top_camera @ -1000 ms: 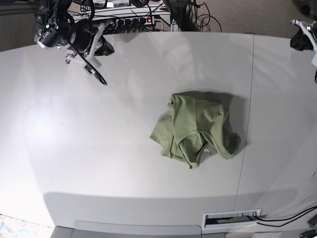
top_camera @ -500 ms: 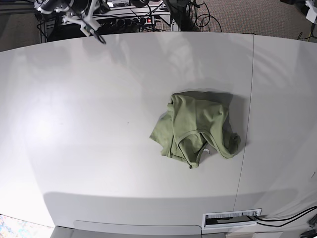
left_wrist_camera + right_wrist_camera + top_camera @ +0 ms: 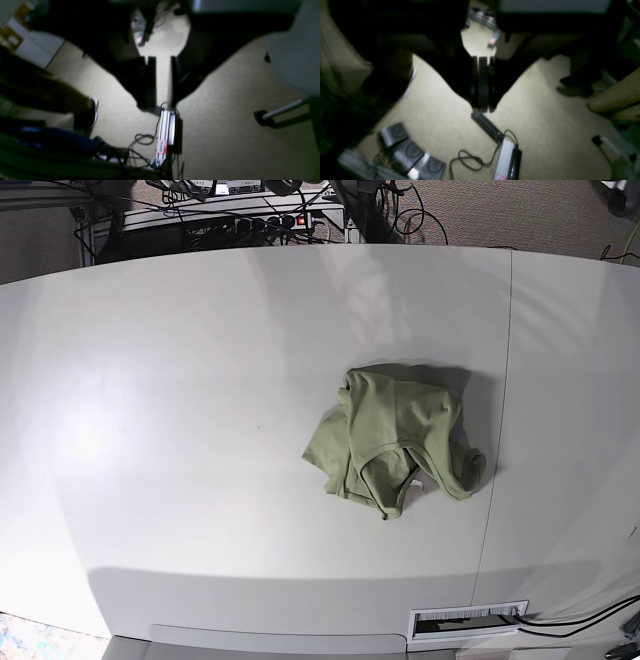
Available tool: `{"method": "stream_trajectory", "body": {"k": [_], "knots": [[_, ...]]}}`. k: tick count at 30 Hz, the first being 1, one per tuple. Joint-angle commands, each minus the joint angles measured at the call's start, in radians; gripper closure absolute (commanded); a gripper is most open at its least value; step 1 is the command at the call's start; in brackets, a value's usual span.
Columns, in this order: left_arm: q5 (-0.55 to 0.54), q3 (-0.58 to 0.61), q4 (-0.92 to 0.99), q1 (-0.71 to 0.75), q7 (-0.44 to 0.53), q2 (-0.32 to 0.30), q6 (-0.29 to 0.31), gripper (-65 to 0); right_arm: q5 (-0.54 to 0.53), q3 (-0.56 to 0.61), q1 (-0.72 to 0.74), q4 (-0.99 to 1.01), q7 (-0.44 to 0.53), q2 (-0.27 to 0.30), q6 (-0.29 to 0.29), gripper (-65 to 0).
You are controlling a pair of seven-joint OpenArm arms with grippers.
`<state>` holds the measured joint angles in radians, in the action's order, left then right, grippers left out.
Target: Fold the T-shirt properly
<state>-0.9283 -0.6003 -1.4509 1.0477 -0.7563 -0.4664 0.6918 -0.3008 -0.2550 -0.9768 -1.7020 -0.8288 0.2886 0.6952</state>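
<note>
The left gripper (image 3: 163, 82) shows in the left wrist view as two dark fingers with a narrow bright gap between them, so its jaws stand slightly apart and hold nothing. It points down at beige carpet (image 3: 225, 130), where a white power strip (image 3: 165, 135) with a looped black cable (image 3: 143, 138) lies just below the fingertips. A dark chair base with a metal leg (image 3: 282, 115) sits off to the right of that view, and the picture is dim and blurred.

The right gripper (image 3: 482, 85) in the right wrist view shows its dark fingers pressed together with no light between them, closed on nothing. Below it on the carpet lie a black bar-shaped strip (image 3: 487, 127), a white power strip (image 3: 503, 157) with a coiled cable (image 3: 472, 160), and three grey foot pedals (image 3: 412, 152) toward the lower left.

Neither gripper nor either arm appears in the base view. There the T-shirt (image 3: 395, 440) lies alone on the white table (image 3: 180, 430), right of the table's middle and just left of a thin seam (image 3: 500, 430) in the tabletop. The sage-green cloth is crumpled into a loose heap, with the neckline and a small white tag (image 3: 414, 483) turned toward the near edge. Both grippers are aimed at the floor, well apart from the shirt, which shows in neither wrist view.
</note>
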Motion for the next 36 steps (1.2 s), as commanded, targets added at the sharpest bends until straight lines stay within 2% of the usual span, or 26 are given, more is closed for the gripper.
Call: {"method": "stream_trajectory", "body": {"k": [1, 8, 11, 15, 18, 22, 26, 28, 31, 36], "knots": [[0.015, 0.022, 0.035, -0.006, 0.011, -0.011, 0.006, -7.5, -0.003, -0.004, 0.018, 0.044, 0.005, 0.008, 0.003, 0.0], [0.153, 0.256, 0.287, -0.209, 0.183, -0.010, -0.006, -7.5, 0.029, -0.004, 0.238, 0.374, 0.013, 0.008, 0.003, 0.0], [0.261, 0.349, 0.339, -0.286, 0.243, 0.007, -0.067, -7.5, 0.077, 0.003, 0.312, 0.483, 0.041, 0.014, 0.003, 0.0], [0.386, 0.444, 0.379, -0.367, 0.327, 0.050, -0.150, -7.5, 0.149, 0.054, 0.384, 0.621, 0.159, 0.036, 0.003, 0.0], [0.464, 0.502, 0.410, -0.412, 0.356, 0.089, -0.207, -7.5, 0.221, 0.115, 0.430, 0.719, 0.245, 0.038, 0.003, 0.0], [0.560, 0.580, 0.472, -0.467, 0.438, 0.138, -0.286, -7.5, 0.322, 0.227, 0.507, 0.859, 0.407, 0.037, 0.003, 0.0], [0.630, 0.655, 0.558, -0.529, 0.480, 0.185, -0.354, -7.5, 0.375, 0.319, 0.603, 0.985, 0.450, 0.010, -0.006, 0.0], [0.641, 0.685, 0.602, -0.557, 0.510, 0.203, -0.364, -7.5, 0.405, 0.347, 0.645, 1.039, 0.466, -0.016, -0.070, 0.0], [0.641, 0.714, 0.653, -0.603, 0.521, 0.231, -0.371, -7.5, 0.407, 0.370, 0.697, 1.099, 0.475, -0.052, -0.198, 0.0], [0.641, 0.729, 0.720, -0.650, 0.532, 0.273, -0.423, -7.5, 0.468, 0.375, 0.725, 1.146, 0.551, -0.087, -0.307, 0.0]]}}
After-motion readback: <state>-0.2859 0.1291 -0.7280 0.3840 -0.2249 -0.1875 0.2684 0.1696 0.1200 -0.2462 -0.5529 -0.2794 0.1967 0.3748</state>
